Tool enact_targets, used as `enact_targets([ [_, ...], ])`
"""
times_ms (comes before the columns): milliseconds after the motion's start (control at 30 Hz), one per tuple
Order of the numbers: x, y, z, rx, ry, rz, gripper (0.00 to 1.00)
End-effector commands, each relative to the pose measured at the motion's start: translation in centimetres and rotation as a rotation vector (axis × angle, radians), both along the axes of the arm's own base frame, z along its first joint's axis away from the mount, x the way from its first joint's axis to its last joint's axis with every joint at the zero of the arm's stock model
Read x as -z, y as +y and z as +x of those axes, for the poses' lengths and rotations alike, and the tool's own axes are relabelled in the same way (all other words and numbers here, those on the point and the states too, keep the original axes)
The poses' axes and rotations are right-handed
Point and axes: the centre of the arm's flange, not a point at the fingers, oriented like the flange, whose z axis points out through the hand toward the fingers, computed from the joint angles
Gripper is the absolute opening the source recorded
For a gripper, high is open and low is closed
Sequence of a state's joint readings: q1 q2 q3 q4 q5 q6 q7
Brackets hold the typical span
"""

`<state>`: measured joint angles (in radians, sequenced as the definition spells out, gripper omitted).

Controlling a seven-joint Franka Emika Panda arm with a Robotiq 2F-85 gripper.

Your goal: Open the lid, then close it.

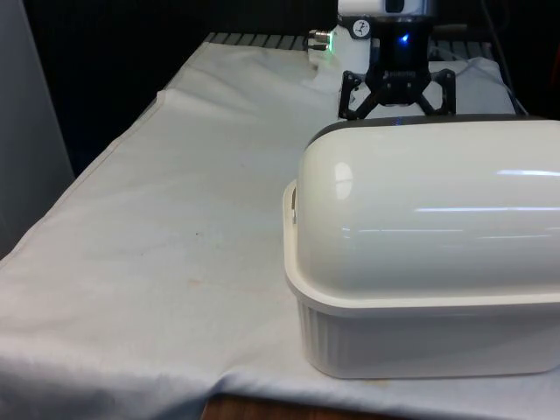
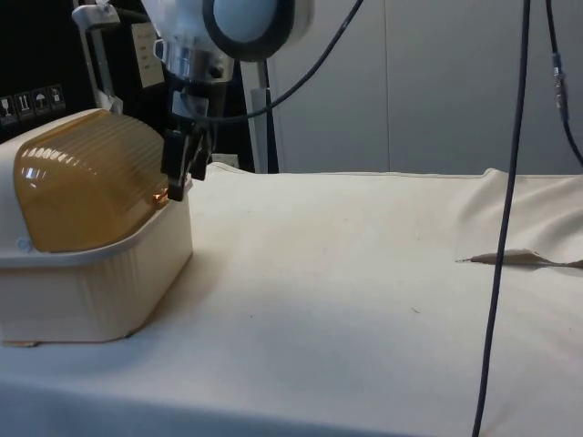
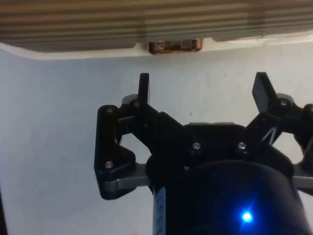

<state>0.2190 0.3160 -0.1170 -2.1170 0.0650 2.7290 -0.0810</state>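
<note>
On the near right of the table point(image 1: 175, 262), as the front view has it, you have the bread box point(image 1: 420, 332) sitting on the white cloth point(image 2: 364, 291), its back turned to that camera. Your side view shows a cream ribbed base point(image 2: 91, 291) with a domed, amber-tinted ribbed lid point(image 2: 82, 191) resting down on it, so the lid is closed. Along the lid's lower front edge sits a small copper-coloured handle point(image 3: 175, 46), which you can pick out in the wrist view.

Your gripper point(image 3: 203, 90) hangs at the far side of the box, just in front of that handle, on the side facing the robot. Its two black fingers point(image 3: 144, 88) are spread wide apart and hold nothing; bare cloth lies between them. From the side view, the fingertips sit close against the lid's front edge, though you cannot tell whether they touch it.
</note>
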Motion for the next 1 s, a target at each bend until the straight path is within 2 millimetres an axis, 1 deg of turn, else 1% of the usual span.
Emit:
enact_targets([
  [0,0.02,-0.10,0.04,0.001,0.000,0.005,1.00],
  [33,0.02,0.20,0.14,-0.004,0.003,0.023,1.00],
  [167,0.21,0.02,0.29,-0.002,0.004,0.016,0.99],
  [200,0.24,0.04,0.35,-0.002,0.004,0.014,0.91],
  [233,0.19,-0.01,0.26,-0.001,0.002,0.012,0.86],
  [267,0.26,-0.01,0.38,-0.001,0.004,0.013,0.86],
  [400,0.27,-0.04,0.45,-0.001,0.002,0.011,0.65],
  [467,0.29,-0.03,0.47,-0.001,0.002,0.010,0.47],
  [600,0.26,0.01,0.37,-0.001,0.001,0.011,0.28],
  [633,0.29,-0.03,0.47,-0.001,0.002,0.009,0.28],
  [733,0.33,-0.04,0.44,-0.001,0.003,0.010,0.14],
  [767,0.26,0.22,0.51,-0.002,0.001,0.010,0.04],
  [800,0.28,0.35,0.52,-0.002,0.001,0.011,0.00],
  [867,0.18,0.20,0.41,-0.004,0.000,0.012,0.00],
  [967,0.25,0.68,0.61,-0.002,0.003,0.020,0.00],
])
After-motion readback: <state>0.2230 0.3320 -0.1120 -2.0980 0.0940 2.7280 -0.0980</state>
